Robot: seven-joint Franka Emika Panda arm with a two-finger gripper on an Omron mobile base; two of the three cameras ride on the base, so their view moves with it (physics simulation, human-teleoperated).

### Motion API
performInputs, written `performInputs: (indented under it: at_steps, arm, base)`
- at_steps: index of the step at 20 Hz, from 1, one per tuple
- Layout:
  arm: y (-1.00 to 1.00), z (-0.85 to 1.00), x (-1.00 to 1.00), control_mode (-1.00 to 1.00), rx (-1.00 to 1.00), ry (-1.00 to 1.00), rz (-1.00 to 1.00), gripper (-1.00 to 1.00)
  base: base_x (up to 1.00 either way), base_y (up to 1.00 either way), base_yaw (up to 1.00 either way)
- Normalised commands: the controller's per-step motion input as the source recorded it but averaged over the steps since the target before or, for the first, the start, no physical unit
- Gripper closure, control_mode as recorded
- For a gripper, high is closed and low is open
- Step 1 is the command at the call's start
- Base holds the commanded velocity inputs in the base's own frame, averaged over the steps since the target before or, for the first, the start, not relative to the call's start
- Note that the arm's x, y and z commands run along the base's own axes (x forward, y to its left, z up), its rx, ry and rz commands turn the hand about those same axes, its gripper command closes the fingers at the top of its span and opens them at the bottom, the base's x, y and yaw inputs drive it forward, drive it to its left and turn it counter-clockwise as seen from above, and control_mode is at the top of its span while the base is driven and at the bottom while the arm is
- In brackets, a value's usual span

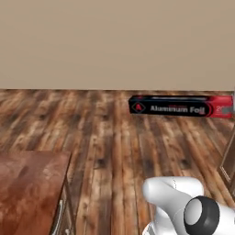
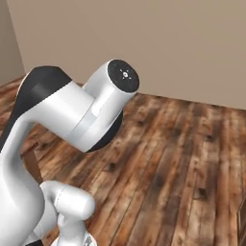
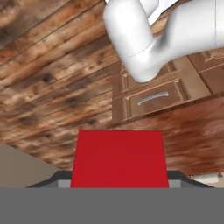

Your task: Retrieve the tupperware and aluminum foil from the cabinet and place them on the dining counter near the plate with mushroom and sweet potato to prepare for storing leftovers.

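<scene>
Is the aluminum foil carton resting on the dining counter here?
No. In the left base view the aluminum foil hangs in the air above the wooden floor, away from the dining counter.

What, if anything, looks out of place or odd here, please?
Only the aluminum foil: it hangs level in mid-air above the wooden floor, resting on nothing. Its red end sits right at the tool in the hand view, so it is likely being carried.

Plank floor point(image 1: 114, 137), beige wall point(image 1: 114, 41)
</scene>
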Motion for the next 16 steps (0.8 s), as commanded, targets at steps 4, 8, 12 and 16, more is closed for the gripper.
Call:
performInputs:
  at_steps: [4,8,12,16]
  arm:
    - [0.00,0.00,0.00,1.00,0.00,0.00,0.00,1.00]
    - [0.00,0.00,0.00,1.00,0.00,0.00,0.00,1.00]
    - [0.00,0.00,0.00,1.00,0.00,0.00,0.00,1.00]
    - [0.00,0.00,0.00,1.00,0.00,0.00,0.00,1.00]
  base:
    - [1.00,-0.07,0.39]
    - [1.00,-0.05,0.56]
    - [1.00,-0.04,0.60]
    - [1.00,-0.10,0.59]
